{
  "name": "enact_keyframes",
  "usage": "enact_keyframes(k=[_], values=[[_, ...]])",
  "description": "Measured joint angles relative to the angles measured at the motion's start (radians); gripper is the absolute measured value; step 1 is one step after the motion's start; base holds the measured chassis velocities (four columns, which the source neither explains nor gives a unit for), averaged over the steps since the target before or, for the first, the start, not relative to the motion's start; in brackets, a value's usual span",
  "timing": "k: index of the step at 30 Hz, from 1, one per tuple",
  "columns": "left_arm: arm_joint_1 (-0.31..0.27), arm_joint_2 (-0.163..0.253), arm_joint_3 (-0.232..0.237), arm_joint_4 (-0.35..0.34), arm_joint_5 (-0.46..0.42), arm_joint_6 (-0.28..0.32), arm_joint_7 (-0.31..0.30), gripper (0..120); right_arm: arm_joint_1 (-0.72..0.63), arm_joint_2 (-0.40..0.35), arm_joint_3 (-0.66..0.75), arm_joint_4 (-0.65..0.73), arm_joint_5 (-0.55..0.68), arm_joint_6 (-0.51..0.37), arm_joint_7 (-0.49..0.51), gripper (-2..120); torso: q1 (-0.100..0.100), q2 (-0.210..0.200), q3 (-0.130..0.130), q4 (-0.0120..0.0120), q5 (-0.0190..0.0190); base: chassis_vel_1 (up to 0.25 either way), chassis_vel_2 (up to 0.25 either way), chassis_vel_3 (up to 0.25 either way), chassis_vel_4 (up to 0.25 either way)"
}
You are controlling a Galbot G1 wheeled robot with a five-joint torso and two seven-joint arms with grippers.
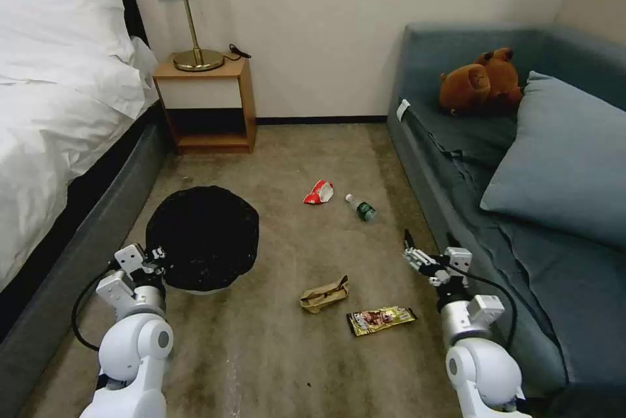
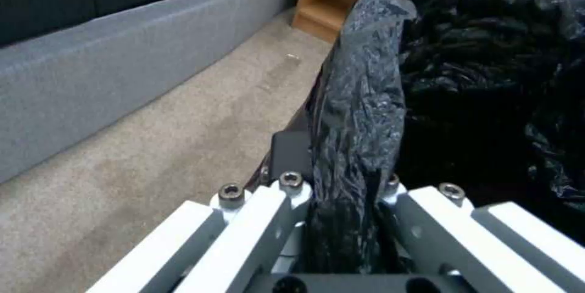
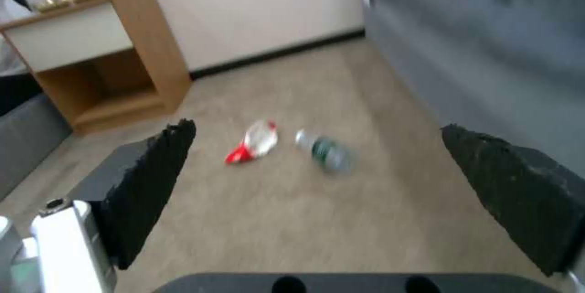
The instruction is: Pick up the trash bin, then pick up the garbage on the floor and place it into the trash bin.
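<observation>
The white left gripper (image 1: 158, 253) seems clamped on the black-bagged bin rim; the white right gripper (image 1: 409, 250) hangs with fingers (image 3: 146, 183) spread.

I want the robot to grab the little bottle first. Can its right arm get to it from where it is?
Probably yes. The right gripper is open and pointed at the bottle, which lies on bare carpet ahead with nothing between them. The red-white wrapper lies beside it, apart.
</observation>
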Motion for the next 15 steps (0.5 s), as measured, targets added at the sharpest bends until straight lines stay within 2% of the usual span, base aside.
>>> enact_keyframes(k=[1, 3, 4, 6, 7, 9, 15], values=[[0.0, -0.001, 0.0, 0.0, 0.002, 0.0, 0.0, 4, 0.002, -0.001, -0.006, -0.004, 0.01, -0.012, 0.009, 100, 0.0, 0.0, 0.0, 0.0, 0.0, 0.0, 0.0, 0.0, 0.0], [0.002, -0.005, -0.001, 0.0, 0.006, 0.0, -0.002, 4, 0.012, -0.002, -0.039, -0.022, 0.075, -0.089, 0.077, 100, 0.0, 0.0, 0.0, 0.0, 0.0001, 0.0, 0.0, 0.0, 0.0], [0.002, -0.005, -0.001, 0.0, 0.006, 0.0, -0.002, 4, 0.012, -0.002, -0.039, -0.022, 0.075, -0.089, 0.077, 100, 0.0, 0.0, 0.0, 0.0, 0.0001, 0.0, 0.0, 0.0, 0.0], [0.003, -0.006, -0.002, -0.001, 0.009, 0.001, -0.005, 4, 0.017, 0.005, -0.076, -0.023, 0.163, -0.196, 0.173, 100, 0.0, 0.0, 0.0, 0.0, 0.0001, 0.0, 0.0, 0.0, 0.0], [0.003, -0.006, -0.002, -0.001, 0.009, 0.001, -0.005, 4, 0.017, 0.005, -0.076, -0.023, 0.163, -0.196, 0.173, 100, 0.0, 0.0, 0.0, 0.0, 0.0001, 0.0, 0.0, 0.0, 0.0], [-0.001, -0.007, 0.0, -0.001, 0.013, 0.005, -0.008, 4, 0.027, 0.025, -0.101, -0.048, 0.2, -0.253, 0.245, 100, 0.0, 0.0, 0.0, 0.0002, 0.0, 0.0, 0.0, 0.0, 0.0], [-0.014, -0.002, 0.006, 0.012, 0.013, 0.01, -0.008, 4, 0.037, 0.062, -0.108, -0.091, 0.251, -0.309, 0.351, 100, 0.0, 0.0, 0.0, -0.0001, -0.0001, 0.0, 0.0, 0.0, 0.0]])
